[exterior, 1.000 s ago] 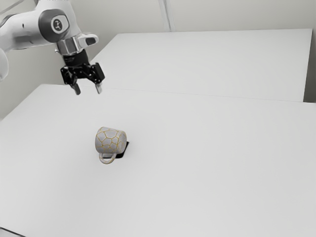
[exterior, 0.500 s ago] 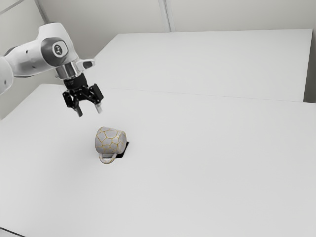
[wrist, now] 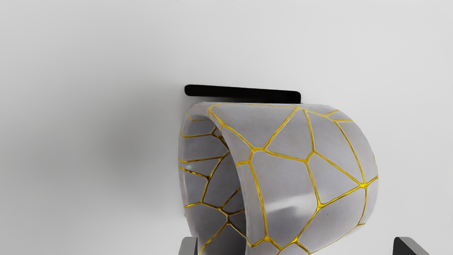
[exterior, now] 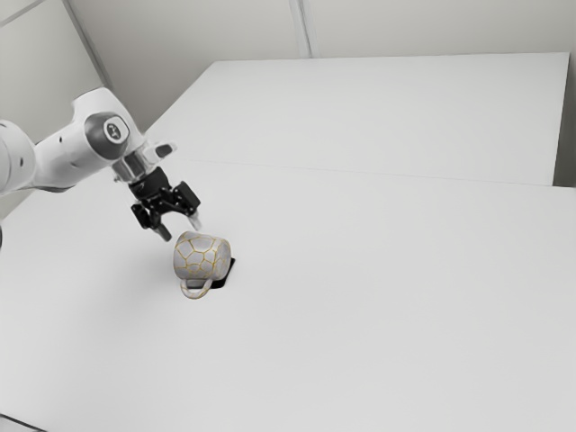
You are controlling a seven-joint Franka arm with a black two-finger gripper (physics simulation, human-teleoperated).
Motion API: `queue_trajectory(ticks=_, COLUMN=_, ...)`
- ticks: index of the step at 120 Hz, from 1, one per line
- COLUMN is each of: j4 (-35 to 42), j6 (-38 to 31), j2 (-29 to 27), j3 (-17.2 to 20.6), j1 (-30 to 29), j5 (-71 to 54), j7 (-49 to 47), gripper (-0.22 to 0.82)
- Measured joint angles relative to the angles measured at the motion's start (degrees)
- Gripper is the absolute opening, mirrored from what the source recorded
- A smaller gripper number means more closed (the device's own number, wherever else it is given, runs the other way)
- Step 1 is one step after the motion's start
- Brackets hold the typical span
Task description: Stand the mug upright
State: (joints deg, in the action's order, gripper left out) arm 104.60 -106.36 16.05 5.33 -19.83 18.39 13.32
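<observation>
Gripper [exterior: 181,231] lower than in both earlier exterior views, farther toward exterior view's right. Fingertips, well above mug [exterior: 200,256] at first, now near mug's upper edge in that view. Gripper tilted more: fingertips, about level at first, now at clearly different heights, one on exterior view's left lower. Arm [exterior: 65,166] sunk too, its link behind wrist [exterior: 106,135] now sloping up toward wrist. Arm now covers table [exterior: 360,306] corner at exterior view's left, visible before. Wall seam [exterior: 85,43] above arm, hidden at first, now exposed.
</observation>
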Motion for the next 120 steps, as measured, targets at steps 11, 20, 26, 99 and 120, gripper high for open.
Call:
queue_trajectory(ticks=11, j4=0.75, j6=-2.01, j2=0.68, j3=0.01, j1=-0.41, j5=2.92, j7=1.86, gripper=0.60)
queue_trajectory(ticks=20, j4=1.14, j6=-3.43, j2=1.25, j3=0.02, j1=-0.71, j5=5.13, j7=3.53, gripper=0.60)
queue_trajectory(ticks=26, j4=1.23, j6=-4.20, j2=1.65, j3=-0.01, j1=-0.90, j5=6.53, j7=4.67, gripper=0.60)
queue_trajectory(ticks=99, j4=5.90, j6=-6.48, j2=2.46, j3=0.03, j1=-1.88, j5=24.80, j7=18.69, gripper=0.45)
queue_trajectory(ticks=120, j4=6.29, j6=-6.28, j2=2.47, j3=0.02, j1=-1.85, j5=27.56, j7=22.14, gripper=0.11)
